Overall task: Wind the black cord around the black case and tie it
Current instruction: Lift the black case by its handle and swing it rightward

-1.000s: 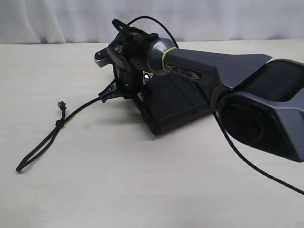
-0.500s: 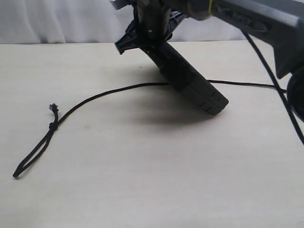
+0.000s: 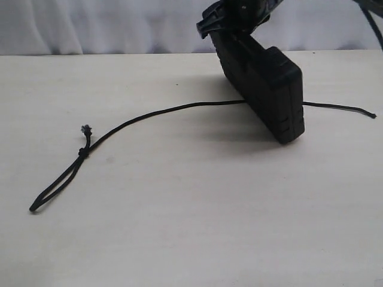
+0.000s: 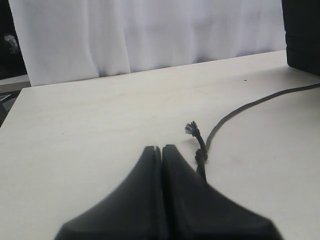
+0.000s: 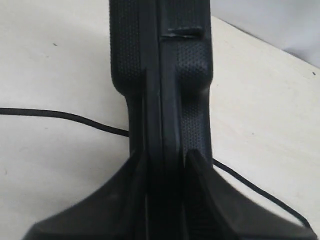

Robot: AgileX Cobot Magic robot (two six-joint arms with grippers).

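In the exterior view the black case [image 3: 263,84] stands tilted on one lower corner on the surface [image 3: 179,227], its upper end gripped by the right fingers [image 3: 215,21]. The black cord [image 3: 161,112] lies flat and seems to pass under the raised case, one end trailing out on the far side. Its other end, well apart from the case, carries the knotted loop [image 3: 57,185] and frayed tip [image 3: 87,128]. In the left wrist view the left fingers [image 4: 150,165] are pressed together and hold nothing, hovering just beside the cord's knot, with the case only a dark corner at the frame's edge. In the right wrist view the right fingers [image 5: 127,200] pinch the case narrowly across its thickness, one on each textured face, and the cord crosses the surface behind it. The case looks rigid, and an end grip lets it pivot, so it may swing or slip. The cord is light, limp and thin against the surface. The knot or loop looks the surest place to pinch, since a plain run could slide through the fingers.
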